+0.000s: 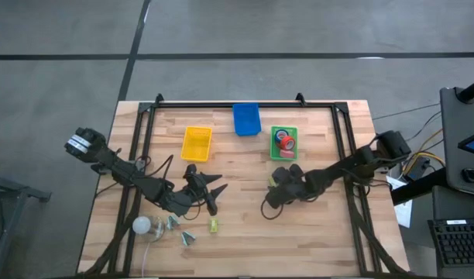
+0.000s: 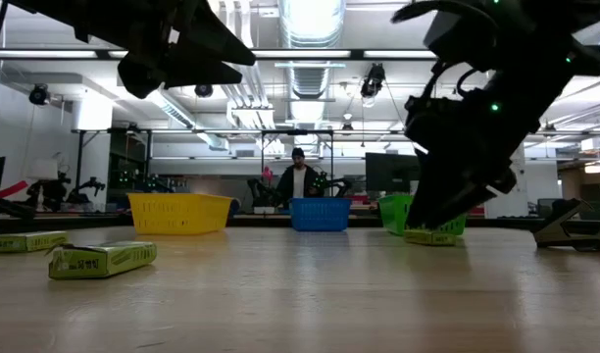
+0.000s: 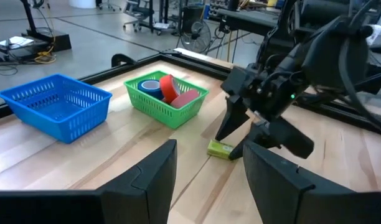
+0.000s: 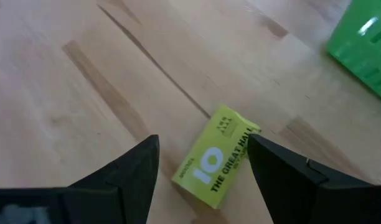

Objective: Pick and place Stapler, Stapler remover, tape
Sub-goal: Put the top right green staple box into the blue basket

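Nearest the low camera: yellow-green box (image 2: 102, 259), lying flat on the wooden table (image 1: 245, 240), printed face sideways. Second box of the same kind (image 2: 25, 241) farther back; third box (image 4: 218, 165) directly under the right gripper (image 4: 203, 144).

Right gripper: fingers spread wide, straddling the third box on both long sides, no contact visible. Position near table middle, just short of the green tray (image 1: 283, 130).

Left gripper (image 1: 215, 192): fingers likewise apart, holding nothing, hovering short of the yellow tray (image 1: 197, 142), well apart from any box.

Tape (image 3: 169, 88): already inside the green tray, leaning against one another.

Handling, judged:
- Box: light cardboard, stiff along the edges, likely to crush under excess force and to slide on smooth wood. Grip across the short width, at mid-length, fingers square to the long sides.
- Tape rolls: light, rigid, prone to rolling when set on edge. Grip across the outer rim or through the core.

Count:
- Trays: three, namely one yellow, one blue tray (image 1: 246, 118), one green.
- Boxes: three in the low view.
- Tape rolls: one blue and at least one red visible; overlap prevents a firm total.
- Small items (image 1: 188, 237) near the left arm: too small to identify as stapler or remover.
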You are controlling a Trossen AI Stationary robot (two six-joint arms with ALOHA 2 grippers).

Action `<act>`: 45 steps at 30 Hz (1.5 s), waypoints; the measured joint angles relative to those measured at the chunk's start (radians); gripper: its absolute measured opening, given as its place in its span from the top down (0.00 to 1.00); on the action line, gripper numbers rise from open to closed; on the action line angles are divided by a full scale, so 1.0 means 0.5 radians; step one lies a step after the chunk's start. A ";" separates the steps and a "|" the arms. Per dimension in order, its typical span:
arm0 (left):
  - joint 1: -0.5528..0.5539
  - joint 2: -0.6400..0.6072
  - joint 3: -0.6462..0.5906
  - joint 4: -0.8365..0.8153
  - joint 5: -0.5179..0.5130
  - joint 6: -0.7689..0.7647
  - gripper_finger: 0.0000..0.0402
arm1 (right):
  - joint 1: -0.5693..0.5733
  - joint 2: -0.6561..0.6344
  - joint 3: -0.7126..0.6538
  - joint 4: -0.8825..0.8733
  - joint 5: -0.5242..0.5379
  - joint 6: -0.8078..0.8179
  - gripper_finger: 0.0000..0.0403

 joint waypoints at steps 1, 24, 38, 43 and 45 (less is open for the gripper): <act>0.000 0.000 -0.004 -0.002 0.001 0.000 0.53 | 0.000 0.012 0.029 -0.023 0.000 -0.006 0.40; 0.004 0.001 -0.026 0.000 0.008 -0.009 0.53 | 0.010 0.217 0.166 -0.281 0.000 0.037 0.45; 0.005 0.001 -0.060 -0.001 0.019 -0.045 0.53 | 0.033 0.210 0.204 -0.288 0.102 -0.330 0.74; 0.006 0.001 -0.061 -0.001 0.042 0.070 0.53 | 0.031 0.204 0.198 -0.287 0.105 -0.421 0.89; 0.007 0.001 -0.061 -0.001 0.122 0.193 0.53 | 0.039 0.201 0.211 -0.285 0.103 -0.466 0.91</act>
